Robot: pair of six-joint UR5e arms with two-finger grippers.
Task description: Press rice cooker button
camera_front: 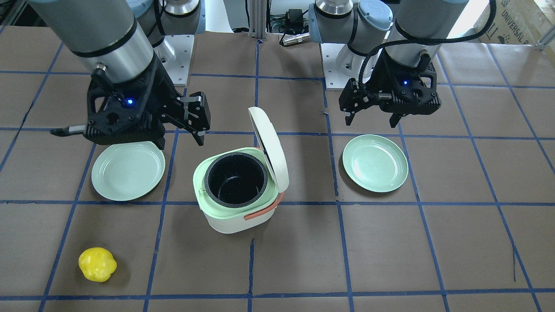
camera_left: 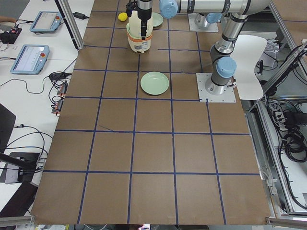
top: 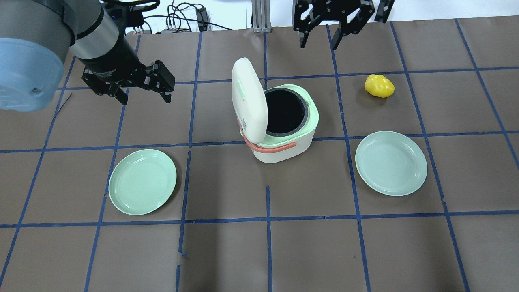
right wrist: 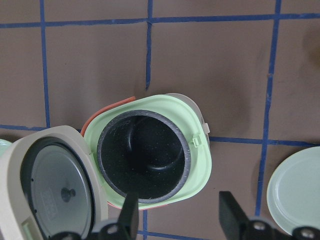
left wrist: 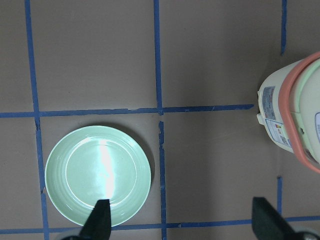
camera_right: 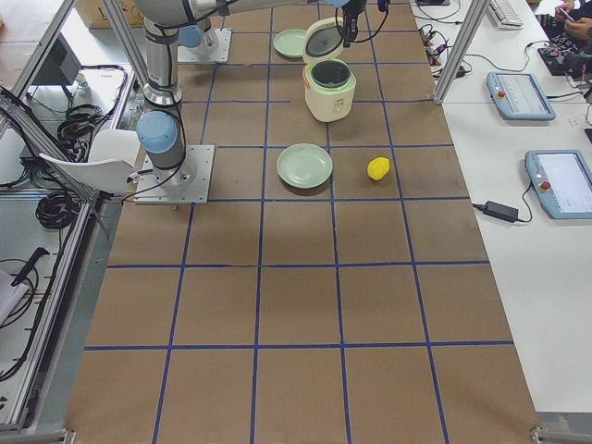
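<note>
The white and pale green rice cooker (camera_front: 236, 203) stands mid-table with its lid (camera_front: 269, 147) swung open and the dark inner pot bare. It also shows in the overhead view (top: 292, 142). A small latch tab (right wrist: 199, 141) sits on its green rim. My right gripper (camera_front: 195, 125) is open and empty, and hovers high beside the cooker; its wrist view looks straight down into the pot (right wrist: 145, 160). My left gripper (camera_front: 370, 122) is open and empty above the table, apart from the cooker, which sits at the right edge of its wrist view (left wrist: 295, 115).
Two pale green plates lie on either side of the cooker, one (top: 142, 181) on my left and one (top: 391, 163) on my right. A yellow lumpy object (top: 379, 86) lies at the far right. Blue tape lines grid the brown table.
</note>
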